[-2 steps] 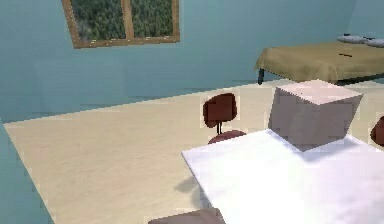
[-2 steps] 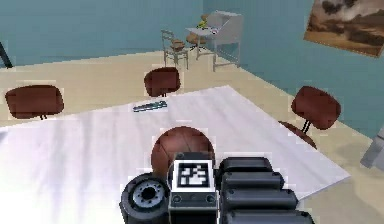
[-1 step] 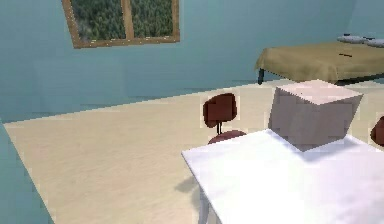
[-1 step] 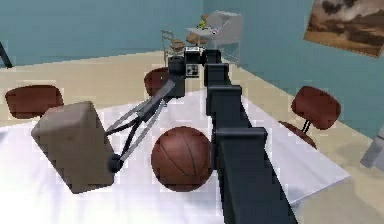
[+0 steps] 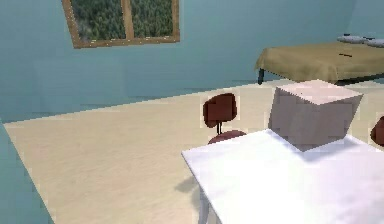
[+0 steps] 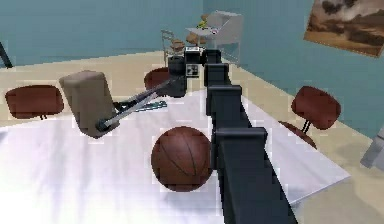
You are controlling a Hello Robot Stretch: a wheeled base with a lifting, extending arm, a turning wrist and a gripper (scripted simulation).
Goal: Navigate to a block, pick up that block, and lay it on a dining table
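Observation:
A pale beige-pink block (image 5: 315,113) stands on the white dining table (image 5: 255,185) at the forward view's right. In the arm side view the same block (image 6: 84,95) is at the left, over the white table (image 6: 60,175). The dark arm bar rises from the bottom edge and ends at the gripper (image 6: 102,126), whose two thin fingers (image 6: 135,108) slant down-left to the block's lower side. I cannot tell whether the gripper holds the block, because the tabletop lies right under it.
A brown basketball (image 6: 182,158) lies on the table beside the arm. Red chairs ring the table (image 5: 221,112) (image 6: 33,100) (image 6: 316,107). A bed (image 5: 320,62) and a window (image 5: 122,20) are beyond open beige floor. A wall picture (image 6: 347,25) hangs at the arm side view's right.

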